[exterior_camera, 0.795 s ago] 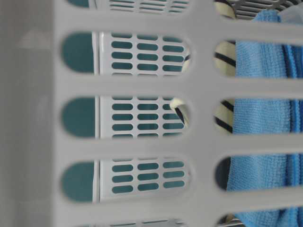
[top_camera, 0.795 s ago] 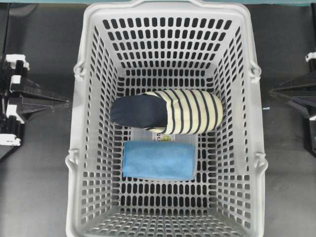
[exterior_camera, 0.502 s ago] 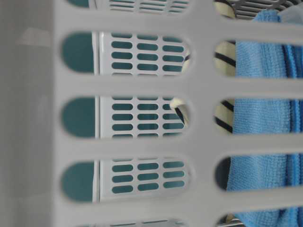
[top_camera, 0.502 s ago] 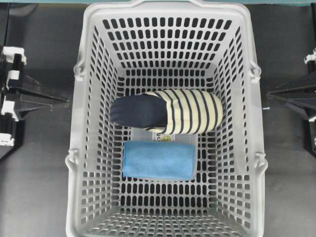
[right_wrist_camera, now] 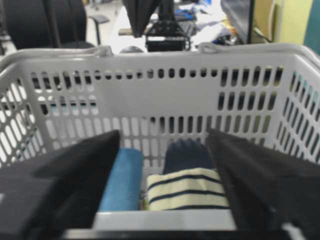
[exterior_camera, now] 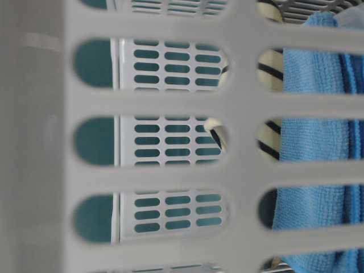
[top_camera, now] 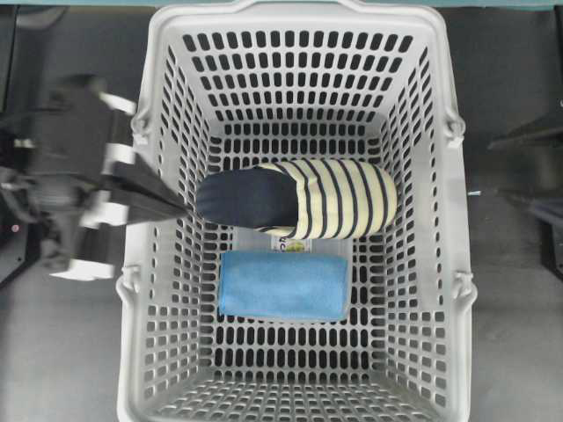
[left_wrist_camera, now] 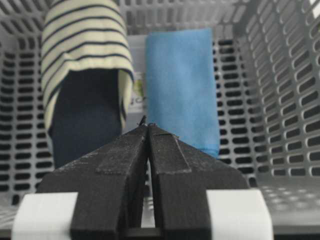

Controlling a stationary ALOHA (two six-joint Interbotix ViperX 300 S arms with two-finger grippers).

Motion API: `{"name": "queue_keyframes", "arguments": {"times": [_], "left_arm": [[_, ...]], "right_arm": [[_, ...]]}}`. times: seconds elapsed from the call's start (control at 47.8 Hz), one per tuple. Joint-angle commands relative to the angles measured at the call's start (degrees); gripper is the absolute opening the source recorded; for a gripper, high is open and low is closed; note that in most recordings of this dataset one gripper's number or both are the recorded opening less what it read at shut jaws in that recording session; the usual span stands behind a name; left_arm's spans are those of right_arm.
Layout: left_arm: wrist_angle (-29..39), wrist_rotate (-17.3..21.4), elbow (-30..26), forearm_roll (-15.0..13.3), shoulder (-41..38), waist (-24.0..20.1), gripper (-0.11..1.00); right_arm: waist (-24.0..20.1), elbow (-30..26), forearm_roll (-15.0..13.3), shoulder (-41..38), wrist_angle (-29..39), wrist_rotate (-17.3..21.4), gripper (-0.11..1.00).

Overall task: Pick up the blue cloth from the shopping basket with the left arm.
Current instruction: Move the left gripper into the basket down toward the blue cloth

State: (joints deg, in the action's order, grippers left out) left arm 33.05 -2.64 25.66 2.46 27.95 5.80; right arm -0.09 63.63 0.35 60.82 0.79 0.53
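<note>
The blue cloth lies flat on a clear plastic pack in the shopping basket, just in front of a navy and cream striped slipper. My left gripper is shut and empty; its tip reaches over the basket's left wall, near the slipper's navy end and apart from the cloth. In the left wrist view the shut gripper points between the slipper and the cloth. My right gripper is open outside the right wall; in the overhead view it sits at the edge.
The basket's slotted walls rise steeply all round the cloth. A clear plastic pack with a white label shows between slipper and cloth. The table-level view looks through the basket wall at the cloth. Dark table surrounds the basket.
My left arm has swung right from the table's left edge to the basket's left wall, blurred with motion. My right gripper has stayed at the right edge.
</note>
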Motion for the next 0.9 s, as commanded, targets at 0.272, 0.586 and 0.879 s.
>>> {"name": "queue_keyframes", "arguments": {"times": [0.272,0.586,0.879], "left_arm": [[12.0,-2.4,-16.3,0.2,-18.0,1.5,0.33],[15.6,-6.6,-24.6,0.2,-32.3,4.7,0.90],[12.9,-7.2,-22.9,0.2,-39.5,4.9,0.89]], "right_arm": [[-0.1,-1.3,0.1,-0.3,1.1,-0.4,0.76],[0.0,-1.0,0.1,1.1,0.9,-0.7,0.76],[0.2,-0.1,0.1,2.8,0.8,-0.7,0.76]]}}
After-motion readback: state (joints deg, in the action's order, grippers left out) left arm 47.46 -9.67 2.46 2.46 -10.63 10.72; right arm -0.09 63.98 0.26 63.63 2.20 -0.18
